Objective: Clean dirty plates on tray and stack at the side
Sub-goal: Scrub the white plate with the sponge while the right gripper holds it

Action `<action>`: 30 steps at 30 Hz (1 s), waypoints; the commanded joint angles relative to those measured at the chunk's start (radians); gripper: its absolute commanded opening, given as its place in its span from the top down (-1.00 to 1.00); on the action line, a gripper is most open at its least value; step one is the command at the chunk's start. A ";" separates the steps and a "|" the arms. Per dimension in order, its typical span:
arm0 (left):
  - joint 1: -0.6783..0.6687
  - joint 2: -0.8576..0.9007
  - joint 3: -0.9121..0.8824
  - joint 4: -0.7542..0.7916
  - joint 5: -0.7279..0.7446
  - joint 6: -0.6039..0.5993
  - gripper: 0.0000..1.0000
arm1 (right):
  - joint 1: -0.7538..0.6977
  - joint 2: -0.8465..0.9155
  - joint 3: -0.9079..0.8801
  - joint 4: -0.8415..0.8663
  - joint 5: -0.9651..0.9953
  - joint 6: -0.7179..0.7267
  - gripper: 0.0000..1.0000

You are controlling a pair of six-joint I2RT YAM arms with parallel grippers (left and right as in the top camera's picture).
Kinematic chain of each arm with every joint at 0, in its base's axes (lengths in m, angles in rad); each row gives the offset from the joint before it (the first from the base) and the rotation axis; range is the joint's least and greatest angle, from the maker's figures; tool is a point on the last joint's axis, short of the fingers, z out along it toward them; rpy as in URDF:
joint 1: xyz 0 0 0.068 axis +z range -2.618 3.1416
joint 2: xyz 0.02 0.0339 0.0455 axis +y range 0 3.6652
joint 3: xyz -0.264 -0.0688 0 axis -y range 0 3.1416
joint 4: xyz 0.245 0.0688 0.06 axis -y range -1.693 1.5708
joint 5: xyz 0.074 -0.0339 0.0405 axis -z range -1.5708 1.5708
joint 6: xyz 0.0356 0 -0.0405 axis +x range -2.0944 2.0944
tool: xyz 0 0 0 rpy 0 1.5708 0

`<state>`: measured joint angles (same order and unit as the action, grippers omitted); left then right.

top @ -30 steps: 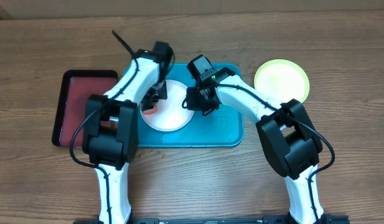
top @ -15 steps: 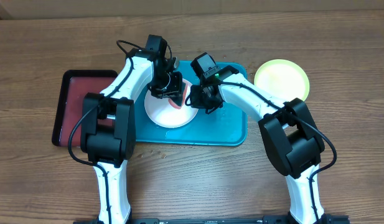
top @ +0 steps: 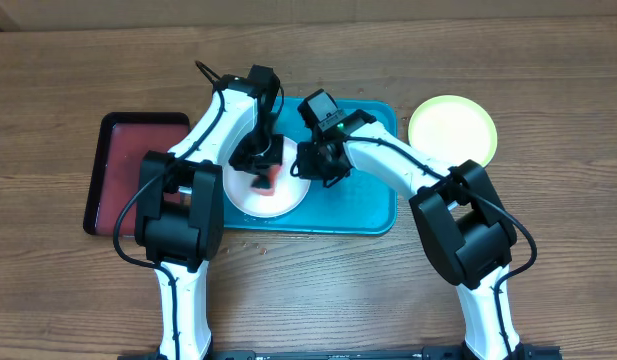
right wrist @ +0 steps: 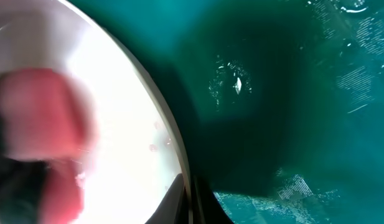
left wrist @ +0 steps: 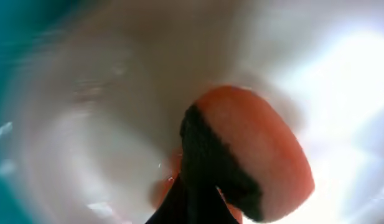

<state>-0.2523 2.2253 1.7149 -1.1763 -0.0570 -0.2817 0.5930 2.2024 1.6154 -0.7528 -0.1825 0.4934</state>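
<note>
— What is the left claw [top: 262,168] clamped on?
— A soft orange-red sponge [left wrist: 260,149], rounded at the end. It is pinched between dark fingers [left wrist: 204,162] and pressed onto the white plate [top: 291,193] directly beneath. The plate is smooth, glossy plastic, round, with a shallow raised rim.
— And the right claw [top: 316,166]?
— Its jaws are together, low at that plate's right edge. The wrist view is too blurred to tell whether they pinch the rim.
— Where does the plate sit?
— In the teal tray [top: 363,208], a glossy rectangle with rounded corners, under both claws. Wet specks [right wrist: 235,84] glint on its floor beside the right claw.
— What else is there?
— A yellow-green plate [top: 452,128] lies on the wood-grain table [top: 548,70], well to the right of the right claw. A dark red tray [top: 128,175] with a black rim sits to the left of the left claw.
</note>
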 commanded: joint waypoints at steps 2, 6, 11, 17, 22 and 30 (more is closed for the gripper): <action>0.053 0.037 0.025 -0.023 -0.346 -0.131 0.92 | -0.027 0.033 -0.025 -0.018 0.077 -0.003 0.92; 0.067 0.037 0.084 -0.031 -0.325 -0.182 0.91 | -0.027 0.033 -0.025 -0.018 0.077 -0.003 0.92; 0.070 0.037 0.092 0.016 -0.153 -0.182 0.92 | -0.027 0.033 -0.025 -0.016 0.077 -0.003 0.92; 0.053 0.038 0.088 0.086 0.210 -0.113 0.92 | -0.027 0.033 -0.025 -0.011 0.077 -0.003 0.92; 0.031 0.037 0.088 0.069 0.314 0.012 0.92 | -0.027 0.033 -0.025 -0.014 0.077 -0.003 0.92; 0.085 0.030 0.108 -0.064 0.313 0.109 0.92 | -0.027 0.033 -0.025 -0.016 0.077 -0.004 0.92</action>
<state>-0.2001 2.2429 1.7901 -1.2072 0.2073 -0.2485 0.5858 2.2024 1.6154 -0.7536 -0.1776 0.4969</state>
